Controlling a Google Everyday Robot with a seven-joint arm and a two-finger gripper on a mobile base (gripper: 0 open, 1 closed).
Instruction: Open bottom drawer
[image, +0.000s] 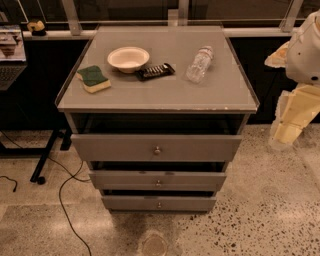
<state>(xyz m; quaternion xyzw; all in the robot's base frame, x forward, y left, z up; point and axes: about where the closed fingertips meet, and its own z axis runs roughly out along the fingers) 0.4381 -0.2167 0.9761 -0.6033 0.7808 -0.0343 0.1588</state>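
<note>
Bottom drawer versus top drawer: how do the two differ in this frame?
The top drawer front looks taller and wider than the bottom drawer front. The top and bottom drawers sit about equally far out, the bottom one showing only a thin dark gap above it. Both are grey with a small round centre knob. The gripper hangs right of the cabinet, touching neither.

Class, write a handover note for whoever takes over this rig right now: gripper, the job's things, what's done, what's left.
Gripper: at the far right edge, beside the cabinet, well away from the drawer fronts.
Bottom drawer: lowest front, near the floor; looks shut or barely out. Its knob is at centre, untouched.
Done: nothing on this drawer yet.
Left: bring the gripper down and across to the knob, grip it, pull the drawer out.
</note>
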